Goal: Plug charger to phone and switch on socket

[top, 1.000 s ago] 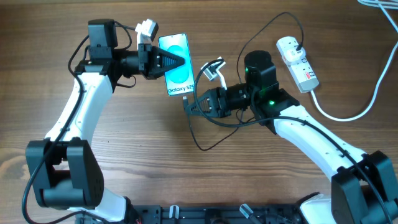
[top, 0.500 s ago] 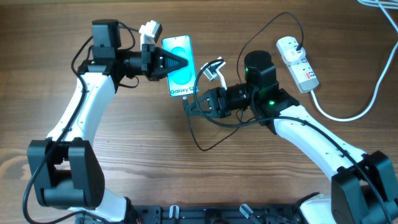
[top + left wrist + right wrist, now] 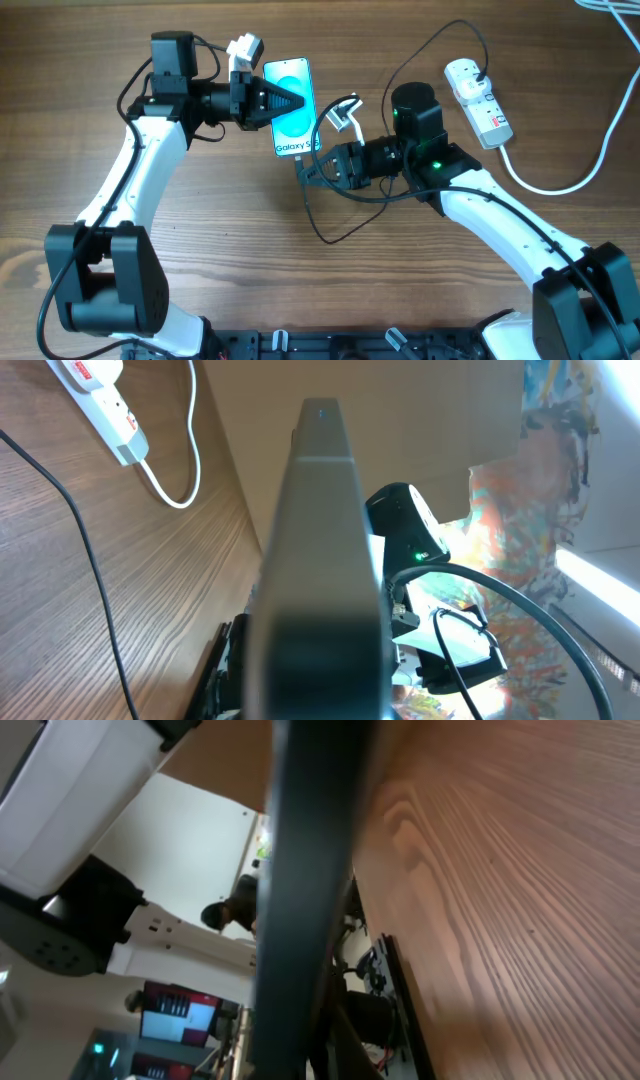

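Overhead, the left arm reaches from the near left corner of the brown wooden counter (image 3: 200, 260) toward its far edge, with the elbow bent and the forearm level and pointing right. Its left tool (image 3: 294, 100) is pressed together on the left long edge of the small rectangular phone with a turquoise screen (image 3: 296, 128). The phone is held screen-up over the far half of the counter, just left of centre, its white Galaxy strip toward the near side.

Just beside that strip the right tool (image 3: 310, 168) is closed too, apparently pinching the plug of the thin black charger cable (image 3: 322, 238). The plug sticks out past the fingers at the phone's near edge, but I cannot tell whether its tip has entered the port. The right arm comes from the near right corner, its wrist pointing left.

Near the far right corner lies the white elongated power strip with red switches (image 3: 478, 100), well apart from both tools. Its thick white cord (image 3: 560, 183) trails off right.

My judgement of the risks:
- A tip slightly off-axis could scrape or jam at the port.
- Pushing could slide the phone, which is pinched by one edge only.
- The slack cable loop could snag the right wrist.
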Available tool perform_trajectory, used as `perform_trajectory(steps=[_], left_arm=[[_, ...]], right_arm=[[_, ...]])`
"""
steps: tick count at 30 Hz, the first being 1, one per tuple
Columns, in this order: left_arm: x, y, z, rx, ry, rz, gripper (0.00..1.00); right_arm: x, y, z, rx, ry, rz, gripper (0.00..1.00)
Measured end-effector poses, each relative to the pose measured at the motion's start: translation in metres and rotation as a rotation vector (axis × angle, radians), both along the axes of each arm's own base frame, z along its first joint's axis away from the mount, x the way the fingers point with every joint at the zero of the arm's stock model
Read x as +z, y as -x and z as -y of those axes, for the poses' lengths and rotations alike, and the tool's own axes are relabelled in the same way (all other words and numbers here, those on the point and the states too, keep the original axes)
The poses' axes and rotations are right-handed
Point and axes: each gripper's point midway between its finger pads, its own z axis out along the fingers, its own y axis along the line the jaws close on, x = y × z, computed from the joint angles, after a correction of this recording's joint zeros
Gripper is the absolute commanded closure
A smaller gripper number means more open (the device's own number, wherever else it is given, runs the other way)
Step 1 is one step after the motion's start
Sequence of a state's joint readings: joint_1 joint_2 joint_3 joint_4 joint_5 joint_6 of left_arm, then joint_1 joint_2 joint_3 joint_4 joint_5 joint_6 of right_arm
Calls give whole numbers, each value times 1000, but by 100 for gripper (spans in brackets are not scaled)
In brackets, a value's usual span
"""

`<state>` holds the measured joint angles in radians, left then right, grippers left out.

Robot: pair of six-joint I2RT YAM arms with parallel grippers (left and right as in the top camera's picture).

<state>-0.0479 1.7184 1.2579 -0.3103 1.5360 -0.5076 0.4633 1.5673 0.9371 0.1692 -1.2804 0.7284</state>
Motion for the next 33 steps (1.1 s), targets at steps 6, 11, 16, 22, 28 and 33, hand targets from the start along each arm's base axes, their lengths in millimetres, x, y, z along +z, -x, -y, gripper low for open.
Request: perform_trajectory(steps=[6, 11, 16, 22, 28, 33], left_arm=[[0, 0, 0, 0, 0, 4, 96], [2, -2, 0, 0, 2, 40, 96], [3, -3, 0, 0, 2, 47, 96], [3, -3, 0, 0, 2, 48, 96], [3, -2, 0, 0, 2, 48, 96], [2, -2, 0, 0, 2, 46, 96]], right_arm=[[0, -1, 0, -4, 2, 1, 96], [1, 1, 0, 7, -3, -1, 96], [2, 4, 0, 23, -10, -5, 96], [4, 4, 0, 26, -19, 11, 96], [5, 3, 0, 26, -25, 22, 96], [5, 3, 0, 25, -24, 22, 96]])
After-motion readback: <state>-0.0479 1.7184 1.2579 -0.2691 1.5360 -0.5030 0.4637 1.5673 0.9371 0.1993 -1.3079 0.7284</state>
